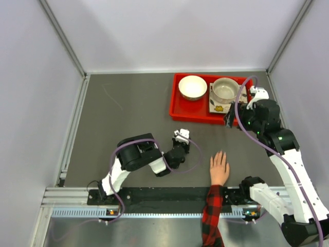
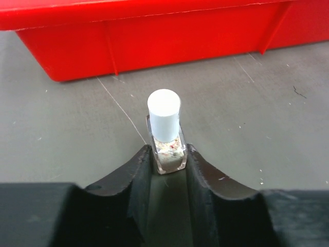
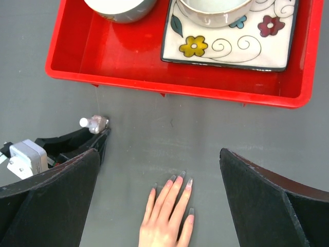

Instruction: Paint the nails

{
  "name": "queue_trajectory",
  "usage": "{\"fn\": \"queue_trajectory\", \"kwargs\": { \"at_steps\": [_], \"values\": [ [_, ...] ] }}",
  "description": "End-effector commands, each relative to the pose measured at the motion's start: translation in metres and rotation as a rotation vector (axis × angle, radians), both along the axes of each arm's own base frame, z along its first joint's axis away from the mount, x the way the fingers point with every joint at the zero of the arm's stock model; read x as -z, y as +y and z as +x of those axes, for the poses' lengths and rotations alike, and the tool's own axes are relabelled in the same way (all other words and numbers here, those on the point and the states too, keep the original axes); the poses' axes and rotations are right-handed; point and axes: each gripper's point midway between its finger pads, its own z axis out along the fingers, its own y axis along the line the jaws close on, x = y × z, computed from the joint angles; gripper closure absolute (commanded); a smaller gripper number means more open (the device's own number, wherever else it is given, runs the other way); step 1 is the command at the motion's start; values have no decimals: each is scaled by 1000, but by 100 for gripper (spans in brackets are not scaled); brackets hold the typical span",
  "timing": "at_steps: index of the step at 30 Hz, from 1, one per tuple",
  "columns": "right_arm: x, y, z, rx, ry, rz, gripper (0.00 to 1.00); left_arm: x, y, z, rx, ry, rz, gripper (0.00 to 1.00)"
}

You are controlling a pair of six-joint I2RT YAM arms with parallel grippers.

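Observation:
A light-skinned hand (image 1: 219,167) in a red-and-black plaid sleeve lies flat on the grey table, fingers pointing away from the arm bases. Its nails (image 3: 181,178) are long, pale and greyish at the tips. Left of the hand, my left gripper (image 2: 169,157) is shut on a small glass bottle (image 2: 165,135) with a white cap, held upright at the table surface. The same bottle (image 3: 95,123) shows in the right wrist view. My right gripper (image 3: 159,154) hangs high above the fingertips, wide open, with nothing between its fingers.
A red tray (image 1: 175,108) stands at the back right and holds two bowls (image 1: 193,87), one of them on a flower-patterned plate (image 3: 226,46). The tray's front wall (image 2: 154,46) is close behind the bottle. Metal rails run along the near and left table edges.

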Motion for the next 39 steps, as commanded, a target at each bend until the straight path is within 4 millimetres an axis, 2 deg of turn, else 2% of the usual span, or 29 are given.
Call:
{"fn": "queue_trajectory", "kwargs": {
  "at_steps": [1,4,6,7,9,10,12,13,14,15,16,17,18,19,20,21,22,23,25,26,27,28,31,33,36,39],
  "values": [
    [-6,1,9,-3,-41,-1,1,-14,-14,2,46,-38,-45,67],
    [-6,1,9,-4,-35,-4,1,-19,-20,-2,95,-48,-44,75],
    [-5,5,8,-29,-26,7,1,-20,-25,-7,147,-54,-22,87],
    [-6,6,9,-30,-28,9,1,-27,-27,-8,163,-62,-28,92],
    [-8,7,8,-37,-31,10,1,-30,-27,-15,204,-54,-23,100],
    [-10,7,8,-39,-32,9,1,-40,-28,-19,235,-55,-27,100],
    [-13,7,8,-45,-32,5,1,-45,-33,-28,327,2,-45,100],
    [-12,6,6,-43,-17,2,1,-68,-32,-30,343,18,-93,100],
    [-12,6,5,-45,-14,2,1,-61,-27,-37,378,90,-78,100],
    [-14,6,4,-43,-11,5,1,-68,-23,-33,395,150,-140,100],
    [-13,7,2,-48,-2,7,1,-94,-32,-50,539,190,-205,100],
    [-14,14,-1,-84,8,31,1,-88,-28,-56,564,299,-191,100],
    [-13,18,-2,-103,27,41,1,-100,-23,-52,570,356,-249,100],
    [-10,28,-8,-152,58,68,1,-122,-30,-77,748,403,-283,100],
    [-9,33,-10,-188,72,79,1,-130,-27,-78,778,474,-292,100],
    [-12,39,-13,-222,77,95,1,-145,-27,-88,850,497,-303,100],
    [-12,51,-17,-289,101,129,1,-150,-26,-103,940,556,-296,100],
    [-13,56,-20,-330,104,135,3,-167,-25,-103,980,567,-306,100],
    [-22,73,-26,-435,105,189,3,-172,-17,-116,1047,652,-287,100],
    [-27,79,-27,-483,89,203,3,-185,-15,-120,1115,637,-274,100],
    [-32,86,-30,-529,82,224,3,-185,-8,-126,1124,676,-252,100],
    [-34,95,-34,-587,97,261,4,-193,-7,-127,1146,651,-241,100],
    [-40,108,-39,-648,93,282,8,-200,2,-130,1187,593,-198,100],
    [-46,118,-43,-683,96,287,11,-204,4,-124,1163,536,-179,100],
    [-50,132,-49,-694,107,281,13,-204,5,-115,1110,500,-162,100],
    [-49,140,-46,-674,102,317,13,-208,2,-118,1147,465,-190,100]
  ]
}}
